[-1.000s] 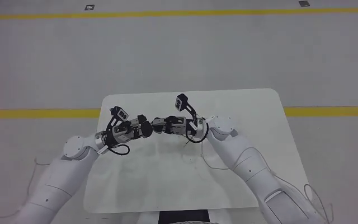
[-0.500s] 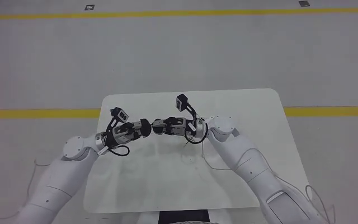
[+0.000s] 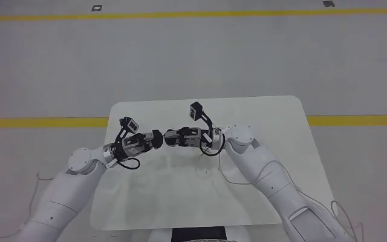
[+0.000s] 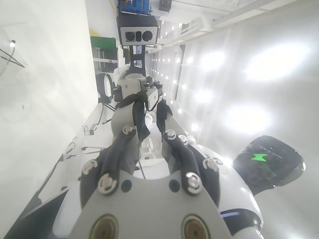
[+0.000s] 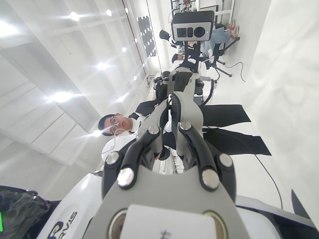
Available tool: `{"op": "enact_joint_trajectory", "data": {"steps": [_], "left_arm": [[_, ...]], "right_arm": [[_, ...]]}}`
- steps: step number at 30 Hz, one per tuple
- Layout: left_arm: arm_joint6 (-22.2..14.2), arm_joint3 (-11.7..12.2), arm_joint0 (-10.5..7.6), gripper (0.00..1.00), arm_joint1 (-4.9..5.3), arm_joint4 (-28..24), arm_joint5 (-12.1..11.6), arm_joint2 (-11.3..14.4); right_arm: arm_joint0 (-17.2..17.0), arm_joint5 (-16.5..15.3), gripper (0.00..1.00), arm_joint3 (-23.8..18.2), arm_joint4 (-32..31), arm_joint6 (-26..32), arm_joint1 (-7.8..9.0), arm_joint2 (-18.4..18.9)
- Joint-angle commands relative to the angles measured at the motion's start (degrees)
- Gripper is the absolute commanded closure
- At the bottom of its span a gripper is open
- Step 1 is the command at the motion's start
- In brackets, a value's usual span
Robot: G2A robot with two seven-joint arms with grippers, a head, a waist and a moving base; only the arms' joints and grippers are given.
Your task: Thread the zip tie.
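1. The left gripper (image 4: 152, 105) and right gripper (image 5: 169, 105) meet tip to tip above the table (image 3: 272, 121).
2. The left fingers (image 4: 139, 118) stand narrow. A thin dark strand, which I take to be the zip tie (image 4: 142, 169), runs along the inner face of one finger and back toward the palm.
3. The right fingers (image 5: 175, 110) are drawn almost together. I cannot tell what sits between them.
4. To thread well, the free end should stay just beyond the left fingertips, in line with the gap between the right fingertips.
5. The feed should be straight and slow. A slight twist at either wrist would send the tip past the head.
6. The grip on the strand should sit close behind the fingertips, so that the end stays stiff.
7. Compared with a second ago, both wrists have barely moved. The fingertips meet as they did then, but the left fingers are now closer together.
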Motion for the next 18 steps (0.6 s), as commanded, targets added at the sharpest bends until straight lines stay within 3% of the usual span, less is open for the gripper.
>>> {"op": "enact_joint_trajectory", "data": {"steps": [1, 9, 12, 18], "left_arm": [[-0.1, 0.0, 0.04, 0.87, -0.05, 0.0, 0.1, -0.1], [-0.3, 0.0, 0.12, 0.9, -0.26, 0.0, 0.3, -0.3], [-0.3, 0.0, 0.11, 1.0, -0.33, 0.2, 0.5, -0.4], [-0.8, 0.1, 0.24, 1.0, -0.47, 0.0, 0.3, -0.6]], "right_arm": [[0.0, 0.1, 1.0, -0.1, 0.0, 0.1, 0.01, -0.1], [0.2, 0.2, 1.0, -0.1, -0.1, -0.4, -0.02, -0.7], [0.3, 0.2, 1.0, -0.1, -0.1, -0.6, -0.02, -0.8], [0.2, -0.2, 1.0, -0.3, -0.2, -0.8, 0.08, -0.8]]}}
